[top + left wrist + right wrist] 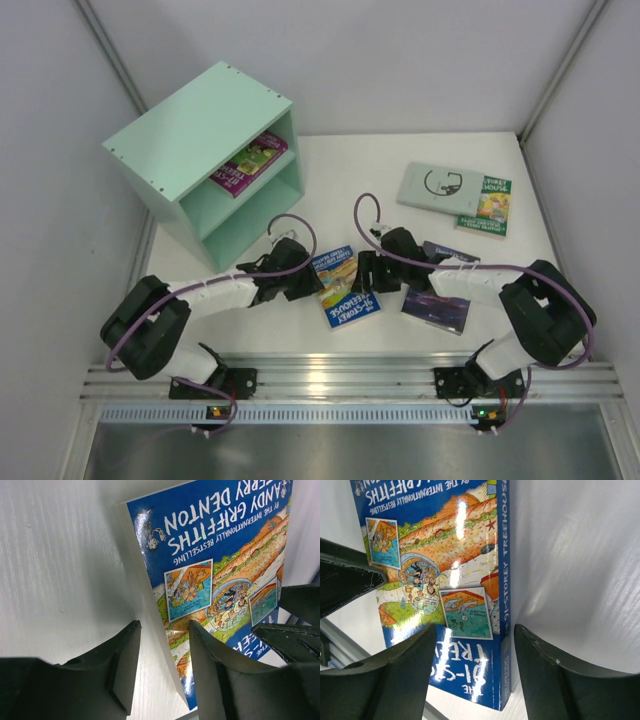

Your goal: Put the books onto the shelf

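1. The blue book (347,288) lies flat and cover up at the centre of the table (350,170). In the top view its long axis runs roughly from the top of the frame to the bottom, and an arm reaches in from each side.
2. The left gripper (165,630) sits at the book's left long edge. Its jaws stand apart and straddle the pale page edge, one over the cover and one over bare table, holding nothing.
3. The right gripper (476,630) works the opposite edge. Its jaws are likewise released, spread across the spine near a lower corner, with a sliver of table showing between the spine and the outer jaw.
4. The shelf (190,130) stands at upper left with its openings facing right. The magenta book (247,163) is already in its upper compartment.
5. The galaxy book (435,308) lies right of centre, partly under the right arm. The green book (487,207) lies at upper right.
6. The shelf is up and to the left of the blue book, so the left arm looks the nearer carrier. A thin book lying flat gives little to bite on, so a grip along a long edge probably needs that edge raised first.
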